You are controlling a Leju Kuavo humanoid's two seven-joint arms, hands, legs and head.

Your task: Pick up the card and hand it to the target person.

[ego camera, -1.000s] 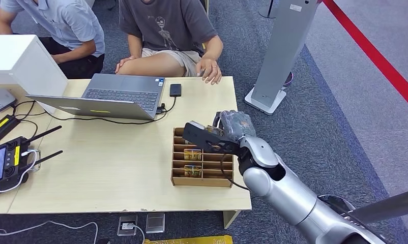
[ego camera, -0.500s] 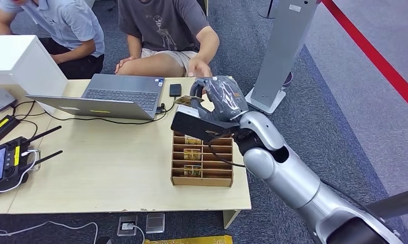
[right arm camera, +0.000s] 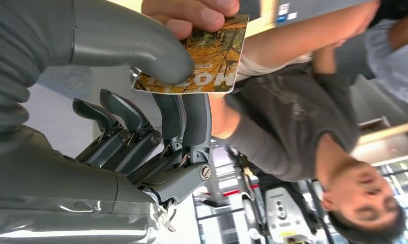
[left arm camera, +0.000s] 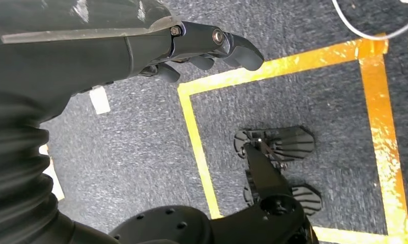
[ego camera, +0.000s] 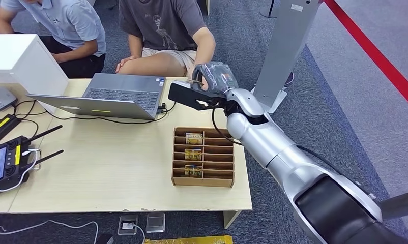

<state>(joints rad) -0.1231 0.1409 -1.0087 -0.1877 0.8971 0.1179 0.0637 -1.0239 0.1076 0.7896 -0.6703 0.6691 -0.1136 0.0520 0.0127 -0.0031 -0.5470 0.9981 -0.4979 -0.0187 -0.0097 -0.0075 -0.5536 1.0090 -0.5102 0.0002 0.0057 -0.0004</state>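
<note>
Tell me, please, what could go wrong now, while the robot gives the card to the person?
1. The right hand pinches the card between thumb and fingers while the person's hand already grips its other edge. If the person pulls before the robot lets go, the card could bend or tear.
2. If both let go together, the card may drop onto the table or the floor.
3. The robot's hand is very close to the person's fingers, so a sudden move could hit them.

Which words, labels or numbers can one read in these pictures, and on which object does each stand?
No text reads in full.
Card, pinched by the right hand and touched by a person's hand: large letters partly hidden by the thumb, not readable.
Cards in the wooden tray: print too small.
Laptop stickers: too small.
Grey pillar label: blurred.
</note>
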